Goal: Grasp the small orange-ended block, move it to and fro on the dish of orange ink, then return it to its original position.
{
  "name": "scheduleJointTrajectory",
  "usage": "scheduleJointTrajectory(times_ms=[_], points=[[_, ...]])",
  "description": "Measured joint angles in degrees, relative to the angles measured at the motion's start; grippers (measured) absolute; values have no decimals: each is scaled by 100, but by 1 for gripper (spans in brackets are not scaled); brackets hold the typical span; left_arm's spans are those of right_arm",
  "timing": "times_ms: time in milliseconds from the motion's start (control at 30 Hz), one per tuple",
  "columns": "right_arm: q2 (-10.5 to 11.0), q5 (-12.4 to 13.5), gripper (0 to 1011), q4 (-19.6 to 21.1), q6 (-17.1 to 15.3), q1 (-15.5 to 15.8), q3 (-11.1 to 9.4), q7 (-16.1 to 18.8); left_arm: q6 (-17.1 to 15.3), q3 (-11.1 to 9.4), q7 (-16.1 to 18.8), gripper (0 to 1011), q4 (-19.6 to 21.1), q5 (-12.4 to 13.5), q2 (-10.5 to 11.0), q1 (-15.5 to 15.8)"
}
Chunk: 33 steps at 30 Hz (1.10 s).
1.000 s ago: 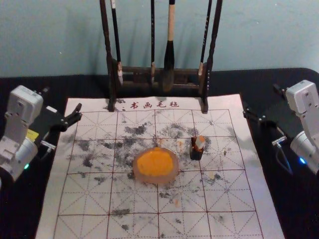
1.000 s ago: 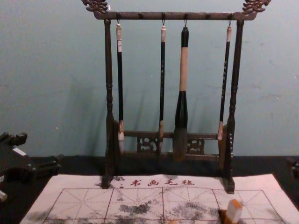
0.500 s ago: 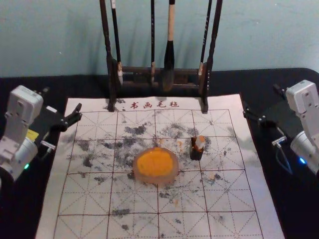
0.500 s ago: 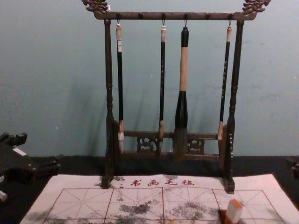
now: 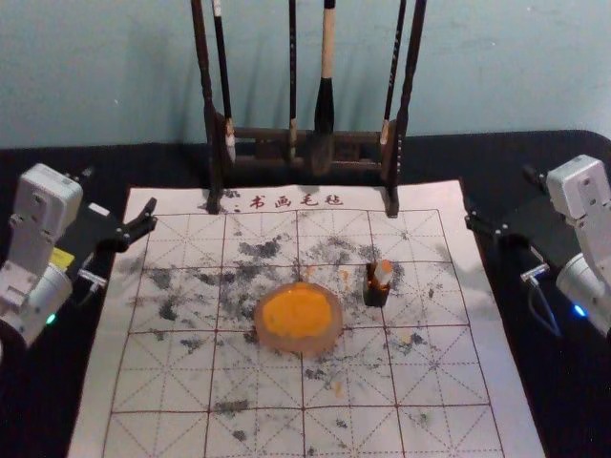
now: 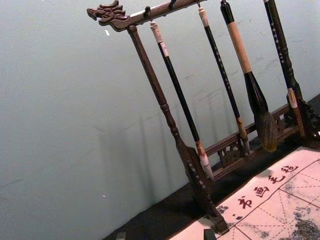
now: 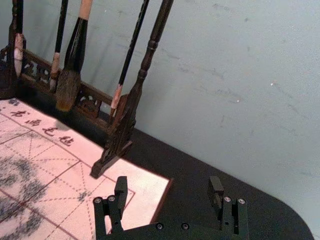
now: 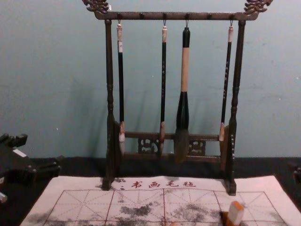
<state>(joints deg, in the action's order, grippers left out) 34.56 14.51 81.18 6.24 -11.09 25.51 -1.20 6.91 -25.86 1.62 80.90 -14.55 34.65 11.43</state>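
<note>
Nothing has visibly shifted since the earlier frames. Two end effectors wait at opposite sides of one writing mat [image 5: 449, 429] on the desk [image 5: 563, 401]: the left end effector [image 5: 120, 190] and the right end effector [image 5: 497, 192], both spread wide and holding nothing. One orange-ended block [image 5: 384, 270] stands in one dark holder [image 5: 376, 295], to the right of one dish of orange ink [image 5: 329, 341]. Four brushes [image 8: 184, 70] hang from one rack [image 8: 211, 16] behind.
</note>
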Motion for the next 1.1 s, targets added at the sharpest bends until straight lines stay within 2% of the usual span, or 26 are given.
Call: scheduleJointTrajectory(times_ms=[167, 433, 700, 867, 1100], points=[[15, 72, 1002, 149, -165, 138, -71, 135, 0, 0, 0, 1001, 0, 0, 0, 0], [6, 533, 1002, 634, -683, 611, -192, 515, 0, 0, 0, 1001, 0, 0, 0, 0], [-144, 1013, 1002, 1044, -1191, 1028, -261, 844, 0, 0, 0, 1001, 0, 0, 0, 0], [-273, 1241, 1002, 1108, -1419, 1099, -289, 1089, 0, 0, 0, 1001, 0, 0, 0, 0], [-434, 1276, 1003, 1075, -1500, 1022, -246, 1362, 0, 0, 0, 1001, 0, 0, 0, 0]])
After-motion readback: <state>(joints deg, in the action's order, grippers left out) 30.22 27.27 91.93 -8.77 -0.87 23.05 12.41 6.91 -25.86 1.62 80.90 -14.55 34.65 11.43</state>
